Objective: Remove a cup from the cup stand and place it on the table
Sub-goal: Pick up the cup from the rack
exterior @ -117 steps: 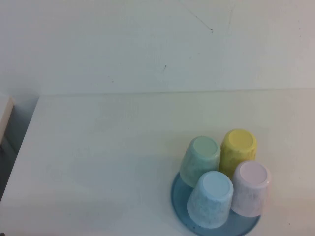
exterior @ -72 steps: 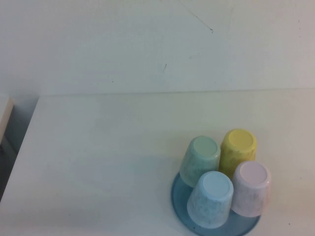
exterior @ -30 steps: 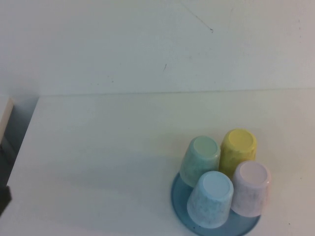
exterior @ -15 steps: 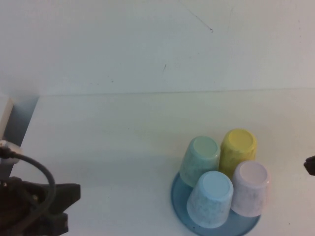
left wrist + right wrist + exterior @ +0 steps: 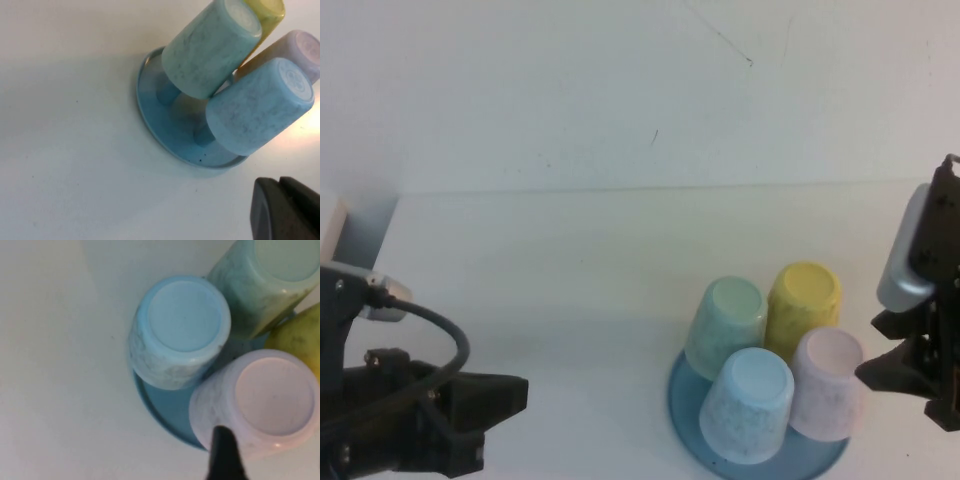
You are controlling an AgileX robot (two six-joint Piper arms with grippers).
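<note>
The pale pink cup [image 5: 828, 385] sits upside down on the round blue-grey cup stand [image 5: 685, 405], at its right side, near the front right of the white table [image 5: 570, 270]. Some of its pegs show under the cups in the left wrist view. My right gripper [image 5: 905, 393] hovers just right of the pink cup, open and empty. One dark fingertip [image 5: 223, 440] shows over the pink cup's [image 5: 270, 395] rim in the right wrist view. My left gripper [image 5: 515, 395] is at the front left, shut and empty, well left of the stand [image 5: 165, 125].
A light blue cup [image 5: 748, 405], a mint green cup [image 5: 725, 325] and a yellow cup [image 5: 804, 305] also stand upside down on the stand, packed close to the pink one. The table's left edge [image 5: 380, 250] lies by the left arm. A white wall rises behind.
Both arms have come into view. The left gripper moved in from the bottom left towards the stand, the right gripper came in from the right beside the pink cup. The cups have not moved.
</note>
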